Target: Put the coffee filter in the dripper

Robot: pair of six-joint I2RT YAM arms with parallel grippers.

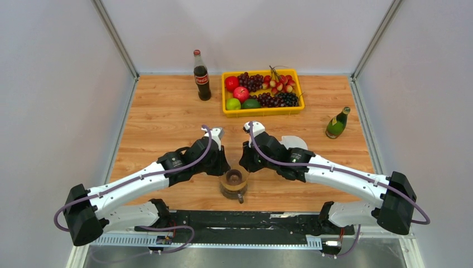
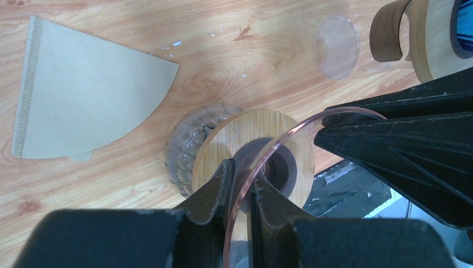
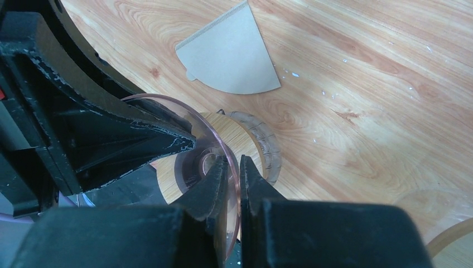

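The dripper (image 1: 233,182), a clear glass cone with a round wooden collar (image 2: 262,139), sits near the table's front edge between both arms. My left gripper (image 2: 241,167) is shut on its thin glass rim from the left. My right gripper (image 3: 234,162) is shut on the same rim from the opposite side. The coffee filter (image 2: 83,95) is a beige paper fan lying flat on the wood, apart from the dripper. It also shows in the right wrist view (image 3: 231,53) but is largely hidden behind the left arm in the top view (image 1: 294,142).
A yellow tray (image 1: 262,110) of fruit stands at the back, a cola bottle (image 1: 201,76) to its left and a green bottle (image 1: 337,123) to the right. A clear disc (image 2: 336,38) and a wooden-ringed item with a handle (image 2: 399,30) lie close by.
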